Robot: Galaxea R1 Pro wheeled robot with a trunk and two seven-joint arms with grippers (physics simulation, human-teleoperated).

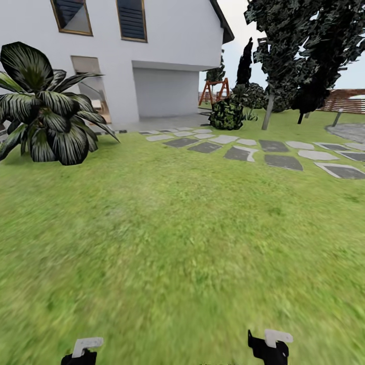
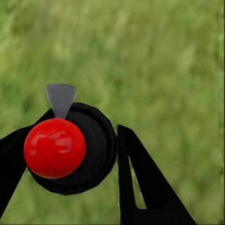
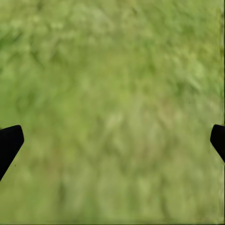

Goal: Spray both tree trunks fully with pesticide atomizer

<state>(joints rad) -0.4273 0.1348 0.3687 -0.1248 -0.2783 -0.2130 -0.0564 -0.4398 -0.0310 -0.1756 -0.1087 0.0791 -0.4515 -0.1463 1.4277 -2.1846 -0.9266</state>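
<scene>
Two black fingers (image 2: 140,187) of the left hand (image 2: 70,154) clamp the red-topped, dark pesticide atomizer (image 2: 55,147); right hand (image 3: 112,140) gapes.

Cropped grippers, blurred lawn

Both black grippers are cut by the head view's lower edge, left (image 1: 81,355) and right (image 1: 268,347); the dark red-topped atomizer bottle (image 2: 55,147) hides its own body end-on; the green lawn (image 3: 112,93) is blurred.

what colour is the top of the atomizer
Red, glossy; the pesticide atomizer shows best in the left wrist view.
</scene>
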